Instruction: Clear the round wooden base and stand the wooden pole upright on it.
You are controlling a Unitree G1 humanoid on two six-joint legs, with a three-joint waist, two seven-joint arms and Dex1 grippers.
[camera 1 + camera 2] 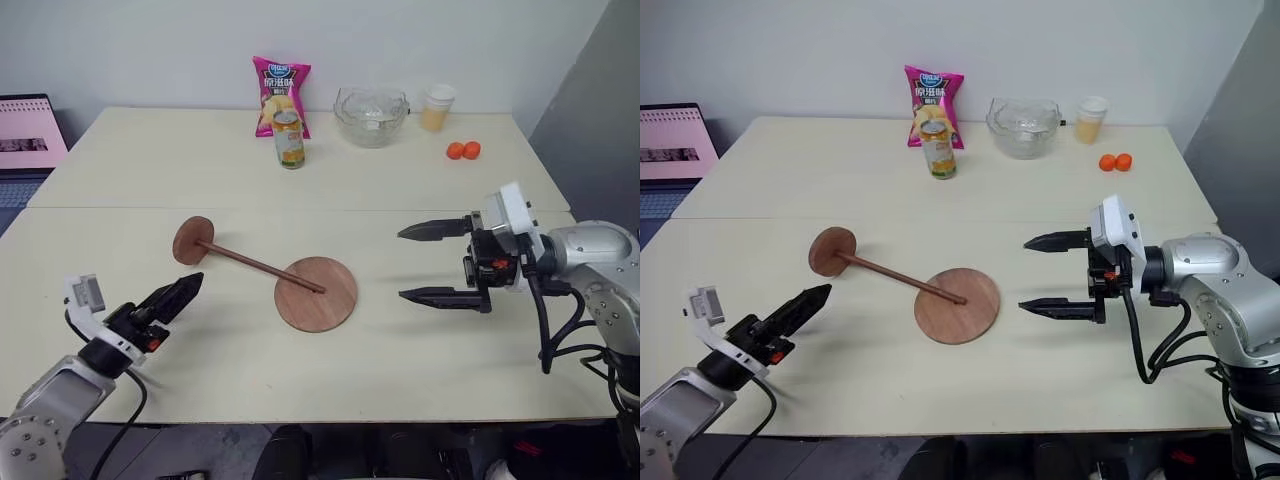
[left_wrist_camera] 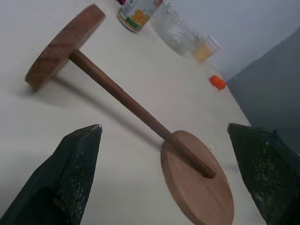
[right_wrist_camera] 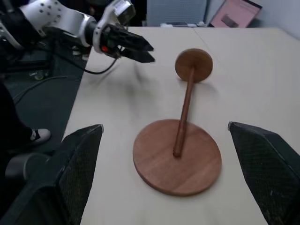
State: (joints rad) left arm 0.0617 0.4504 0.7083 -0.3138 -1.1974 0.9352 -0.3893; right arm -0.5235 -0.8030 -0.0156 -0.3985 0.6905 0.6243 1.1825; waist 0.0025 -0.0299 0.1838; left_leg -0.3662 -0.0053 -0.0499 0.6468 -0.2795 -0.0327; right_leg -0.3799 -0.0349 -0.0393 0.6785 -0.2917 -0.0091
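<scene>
Lying on its side across the table [image 1: 120,350], the wooden pole [image 1: 258,266] has its bare tip resting on top of the round wooden base [image 1: 318,295], while the disc fixed at its other end sits on edge on the tabletop toward the robot's left, so by my reading nothing of the task is done yet: the base is not cleared and the pole is not upright. The left gripper [image 1: 178,296] hovers low near the table's front edge, short of the pole's disc end and apart from it, its fingers [image 2: 77,164] spread wide and holding nothing. The right gripper [image 1: 432,262] hangs above the table just to the right of the base, pointing at it, its jaws also parted wide and empty. What is left, I judge, is to lift the pole off the base, turn it so its disc faces down, and set it standing in the middle of the base. Well apart at the far side of the table stand a drink can [image 1: 289,139], a pink snack bag [image 1: 281,90], a glass bowl [image 1: 371,115], a cup [image 1: 437,107] and two small orange fruits [image 1: 463,150]; none of these blocks either arm's reach to the pole.
</scene>
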